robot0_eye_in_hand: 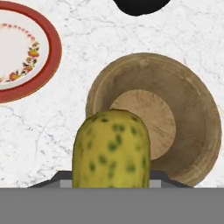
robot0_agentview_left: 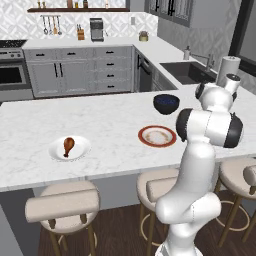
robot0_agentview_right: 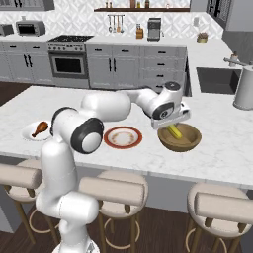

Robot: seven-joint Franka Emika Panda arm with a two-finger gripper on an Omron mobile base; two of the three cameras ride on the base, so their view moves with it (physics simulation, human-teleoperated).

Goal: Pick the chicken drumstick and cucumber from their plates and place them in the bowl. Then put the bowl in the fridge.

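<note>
My gripper (robot0_agentview_right: 171,123) is shut on the cucumber (robot0_eye_in_hand: 111,148), a yellowish-green piece with dark spots. It hangs just above the near rim of the bowl (robot0_eye_in_hand: 205,118), tip pointing down into it (robot0_agentview_right: 174,132). The bowl looks tan-brown (robot0_agentview_right: 190,141) from the right, and nothing lies inside it. The red-rimmed plate (robot0_agentview_right: 122,137) (robot0_agentview_left: 157,136) (robot0_eye_in_hand: 26,65) beside the bowl is bare. Far to the left, the chicken drumstick (robot0_agentview_left: 68,145) (robot0_agentview_right: 39,129) lies on the white plate (robot0_agentview_left: 80,150).
All this stands on a white marble island with several stools (robot0_agentview_left: 62,205) along its near edge. A paper towel roll (robot0_agentview_right: 244,89) and a sink (robot0_agentview_right: 217,79) lie to the right. Stove and cabinets line the back wall.
</note>
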